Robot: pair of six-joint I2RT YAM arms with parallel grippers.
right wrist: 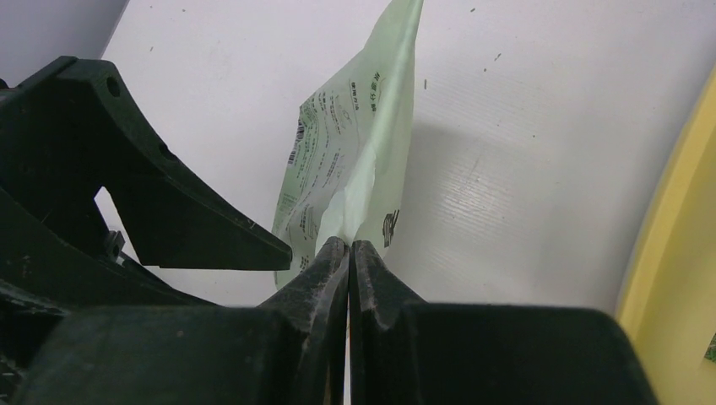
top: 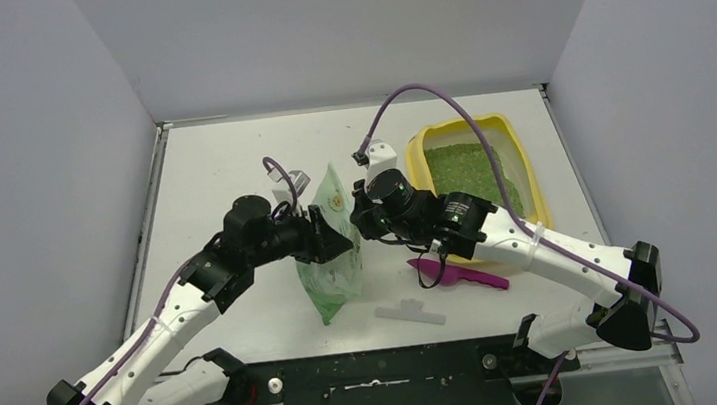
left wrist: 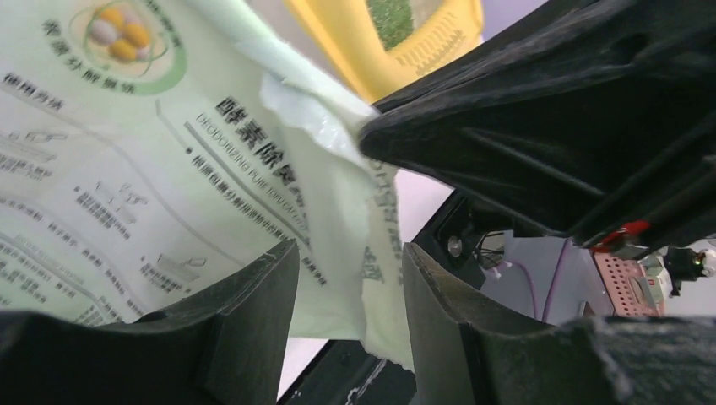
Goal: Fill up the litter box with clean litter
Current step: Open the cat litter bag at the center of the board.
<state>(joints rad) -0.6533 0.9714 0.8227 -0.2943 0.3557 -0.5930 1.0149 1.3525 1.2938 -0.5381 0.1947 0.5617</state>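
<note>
The right pincer point(right wrist: 349, 245) is clamped on the green bag point(top: 333, 265) mid-frame and the left pincer point(left wrist: 350, 253) stands open beside it, while the litter box point(top: 462, 125) at upper right already holds clean litter point(top: 456, 167), so filling looks well along.

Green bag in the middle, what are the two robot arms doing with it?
Both arms are at the green bag in the middle of the table. The right gripper is pinched shut on the bag's edge. The left gripper is right up against the bag with its jaws apart, so it isn't squeezing it. Off to the right, the yellow litter box already has green litter in it. A pink scoop lies on the table with nothing holding it.
</note>
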